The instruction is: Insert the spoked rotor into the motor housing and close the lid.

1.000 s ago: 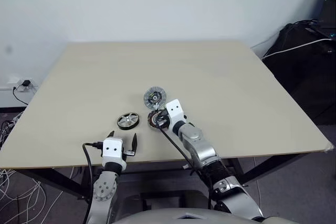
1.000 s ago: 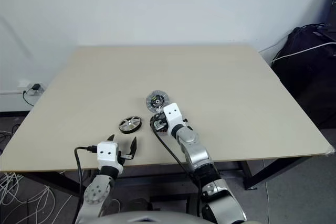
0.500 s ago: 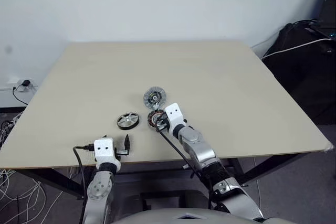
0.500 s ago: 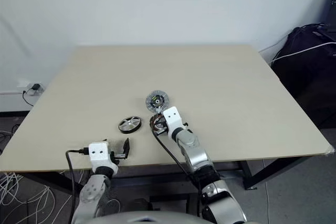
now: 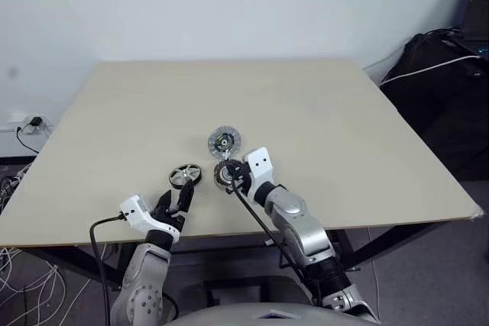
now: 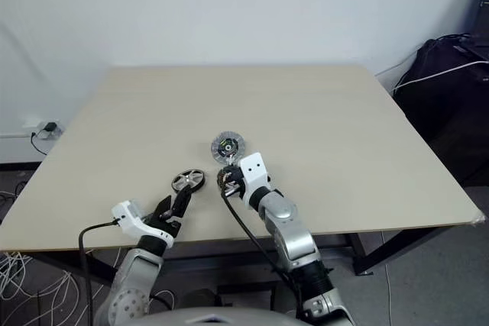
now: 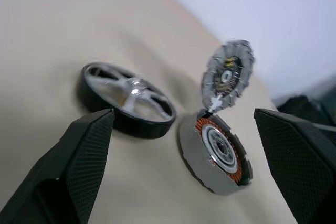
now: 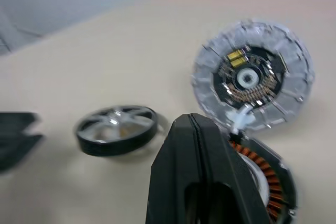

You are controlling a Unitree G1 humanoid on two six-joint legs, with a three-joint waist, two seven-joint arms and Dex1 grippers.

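imo the wide-open left claw [image 5: 180, 201] should drop square over the spoked rotor [image 5: 186, 175] lying flat just left of the motor housing [image 5: 225, 173] and pinch its rim, while the shut right claw [image 5: 235, 176] rests at the housing

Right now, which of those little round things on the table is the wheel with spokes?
Look at the near edge of the beige table, just past the left gripper. The spoked wheel lies flat there, left of the copper-wound part and ribbed silver disc. Its black rim marks it out.
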